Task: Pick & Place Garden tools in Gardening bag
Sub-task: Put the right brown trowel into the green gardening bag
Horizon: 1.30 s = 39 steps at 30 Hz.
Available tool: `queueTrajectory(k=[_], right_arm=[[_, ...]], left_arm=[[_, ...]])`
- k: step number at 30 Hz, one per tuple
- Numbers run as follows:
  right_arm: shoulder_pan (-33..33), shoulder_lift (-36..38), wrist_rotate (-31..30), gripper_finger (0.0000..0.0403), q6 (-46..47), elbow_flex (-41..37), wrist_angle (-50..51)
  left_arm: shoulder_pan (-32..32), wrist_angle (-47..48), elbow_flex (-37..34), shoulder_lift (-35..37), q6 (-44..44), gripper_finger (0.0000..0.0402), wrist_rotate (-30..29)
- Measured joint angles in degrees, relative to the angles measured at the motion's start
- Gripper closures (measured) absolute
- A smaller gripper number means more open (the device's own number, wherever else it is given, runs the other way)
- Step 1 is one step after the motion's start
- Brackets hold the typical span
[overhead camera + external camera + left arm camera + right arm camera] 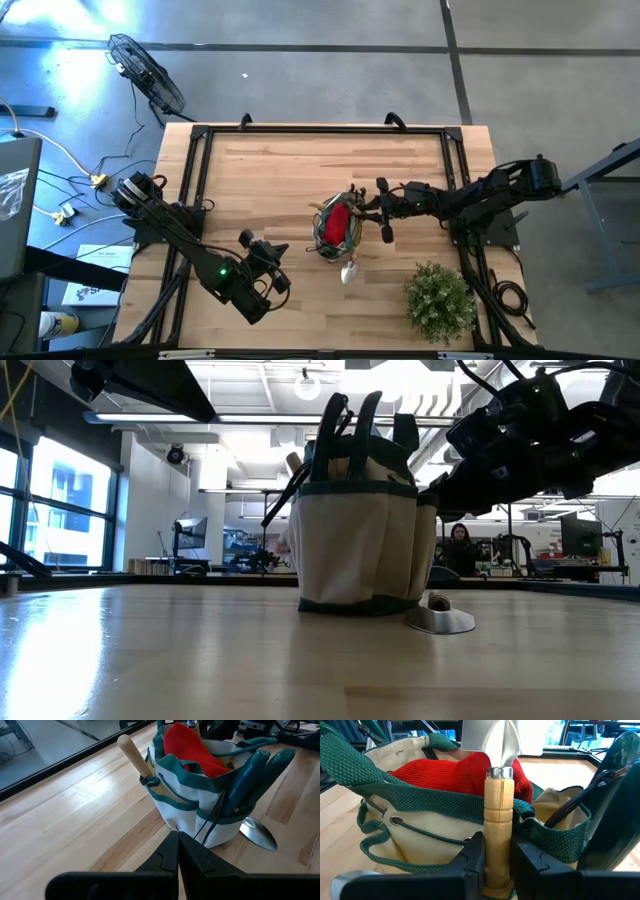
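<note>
Cream canvas gardening bag with green trim (pixel 336 228) stands upright mid-table, red fabric piece (pixel 452 772) inside. Right gripper (pixel 496 857), just beside the bag's rim, clamps the pale wooden handle of a silver trowel (pixel 498 812). Left gripper (pixel 178 851) closed, empty, above the table just left of the bag.

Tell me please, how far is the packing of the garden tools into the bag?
Done: the red glove piece and a wooden-handled tool sit in the bag. In hand: the right gripper holds a trowel at the bag. Left: another trowel lies on the table.
</note>
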<state>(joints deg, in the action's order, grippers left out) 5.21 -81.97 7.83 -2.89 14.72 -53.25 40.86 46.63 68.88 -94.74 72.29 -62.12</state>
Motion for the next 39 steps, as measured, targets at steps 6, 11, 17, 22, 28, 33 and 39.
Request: queueTrajectory(k=[6,11,17,22,28,33,39], right_arm=[[0.0,0.0,-0.06,0.0353,0.23,-0.02,-0.02],[0.0,0.0,-0.23,0.0329,0.71,-0.02,-0.02],[0.0,0.0,-0.13,0.0312,1.65,-0.04,0.0],[0.03,-0.02,2.64,0.0311,1.78,-0.04,-0.01],[0.0,-0.02,3.11,0.0295,1.8,-0.07,0.0],[-0.02,-0.02,3.11,0.0279,1.78,-0.06,-0.04],[-0.02,-0.02,3.11,0.0271,1.63,-0.09,-1.04]], left_arm=[[0.0,0.0,0.0,0.0,0.0,0.0402,0.04],[0.0,0.05,0.0,0.0,0.0,0.0402,0.04],[0.0,0.13,0.0,0.0,0.0,0.0402,0.06],[0.0,0.09,0.0,0.0,0.0,0.0402,0.08],[0.0,0.03,0.0,0.0,0.0,0.0402,0.1],[0.0,0.03,0.0,0.0,0.0,0.0402,0.12],[0.0,0.03,0.0,0.0,0.0,0.0402,0.12]])
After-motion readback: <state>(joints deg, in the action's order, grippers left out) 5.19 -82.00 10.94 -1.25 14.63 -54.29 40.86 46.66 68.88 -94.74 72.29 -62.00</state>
